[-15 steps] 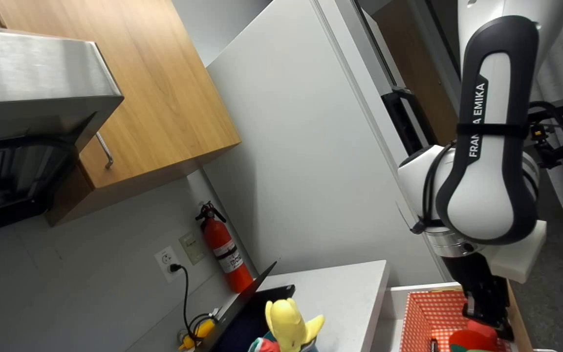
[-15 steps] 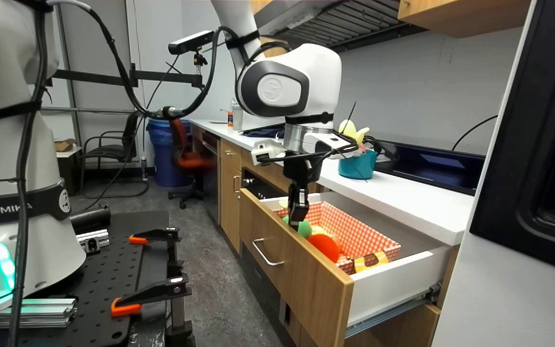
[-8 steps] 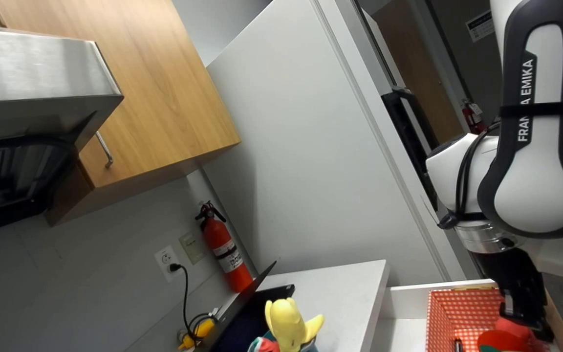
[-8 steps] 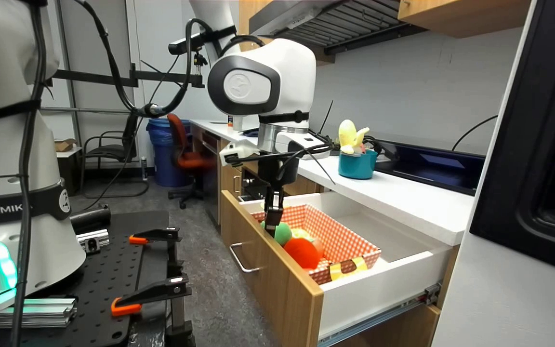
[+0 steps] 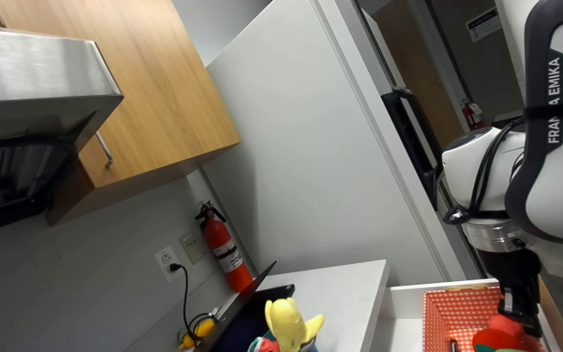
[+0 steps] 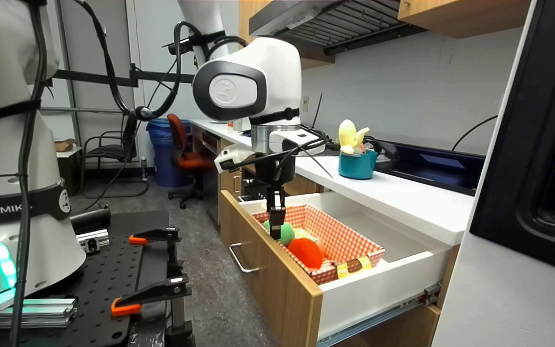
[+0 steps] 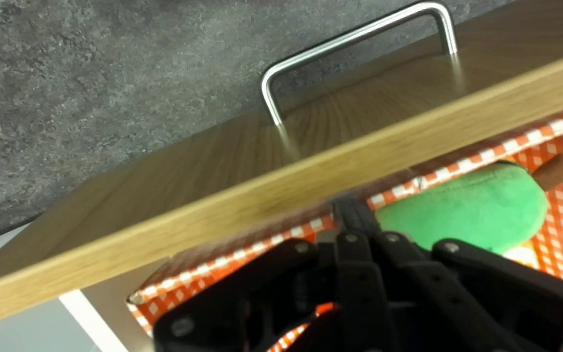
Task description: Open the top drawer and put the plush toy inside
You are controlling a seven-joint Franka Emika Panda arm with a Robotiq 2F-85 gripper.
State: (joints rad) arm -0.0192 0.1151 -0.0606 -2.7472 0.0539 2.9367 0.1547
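Note:
The top drawer, with its light wood front panel (image 6: 277, 284), stands pulled out; its white rim (image 5: 438, 286) and a red-checked basket inside show in both exterior views. The front panel's top edge (image 7: 242, 198) and handle also show in the wrist view. My gripper (image 6: 276, 231) points down into the drawer just behind the front panel. In the wrist view its fingertips (image 7: 355, 215) are together with nothing between them, at the basket's near rim. The yellow plush toy (image 6: 348, 137) sits upright in a teal pot on the counter; it also shows in an exterior view (image 5: 286, 325).
The red-checked basket (image 6: 345, 236) holds a green toy (image 7: 472, 210), a red-orange round item (image 6: 306, 251) and other things. The teal pot (image 6: 357, 166) stands on the white counter (image 6: 403, 207) beside a dark tray (image 6: 431, 166). The drawer handle (image 7: 355, 36) juts outward.
The drawer has slid further out, with my shut gripper moving along behind its front panel. In the last half second the gripper and basket have shifted slightly back toward the counter while the panel stayed.

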